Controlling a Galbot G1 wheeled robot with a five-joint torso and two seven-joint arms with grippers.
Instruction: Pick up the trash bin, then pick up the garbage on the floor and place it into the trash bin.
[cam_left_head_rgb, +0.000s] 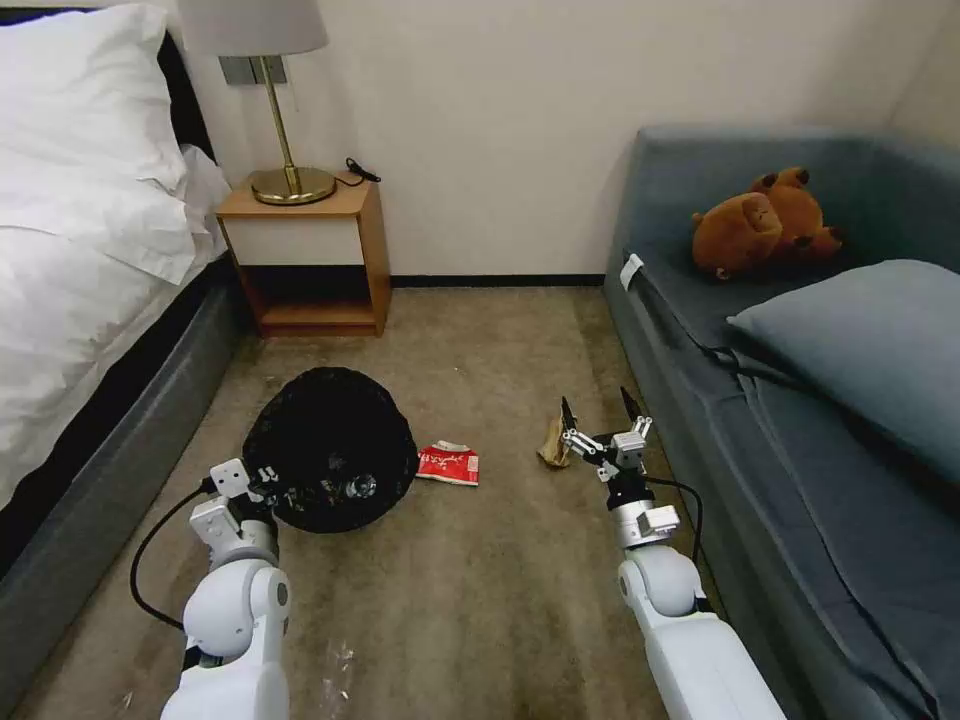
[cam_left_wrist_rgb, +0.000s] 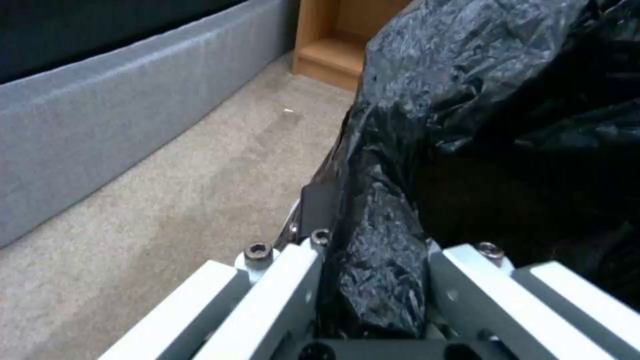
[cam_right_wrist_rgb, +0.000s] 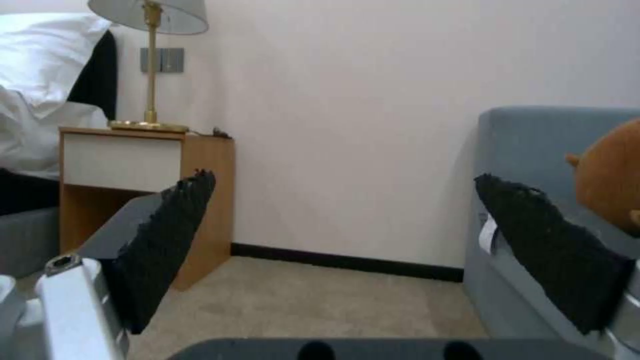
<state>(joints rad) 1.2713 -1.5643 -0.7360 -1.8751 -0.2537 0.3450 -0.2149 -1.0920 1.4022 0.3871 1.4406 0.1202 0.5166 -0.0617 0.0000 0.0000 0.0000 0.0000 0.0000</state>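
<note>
The trash bin (cam_left_head_rgb: 330, 445) was at the left of the carpeted floor (cam_left_head_rgb: 480, 600), between the bed (cam_left_head_rgb: 90, 300) and the middle of the room, its crinkled black bag covering it so that from the head view it looked like a dark round mass. The left gripper (cam_left_head_rgb: 285, 490) was at the bin's near-left edge. In the left wrist view its jaws were pinching a fold of the black bag (cam_left_wrist_rgb: 380, 280) at the rim, with the bag bunched between the two white jaw pieces. Whether the bin was lifted off the carpet or resting on it could not be told.

Just to the right of the bin lay a red-and-white crumpled packet (cam_left_head_rgb: 448, 463) on the carpet, close to the bin. Farther right, near the sofa, lay a tan-brown crumpled scrap (cam_left_head_rgb: 552, 443).

The right gripper (cam_left_head_rgb: 597, 405) hung just beside the tan scrap, its jaws spread wide and empty, with the left black tip right at the scrap as seen from the head. In the right wrist view the two dark fingertips (cam_right_wrist_rgb: 167, 240) stood well apart, pointing toward the wall.

Against the wall stood a wooden nightstand (cam_left_head_rgb: 310, 260) with a brass lamp (cam_left_head_rgb: 285, 130) on top. A brown plush toy (cam_left_head_rgb: 765, 220) sat on the grey-blue sofa (cam_left_head_rgb: 800, 400), behind a matching cushion (cam_left_head_rgb: 870, 340).
</note>
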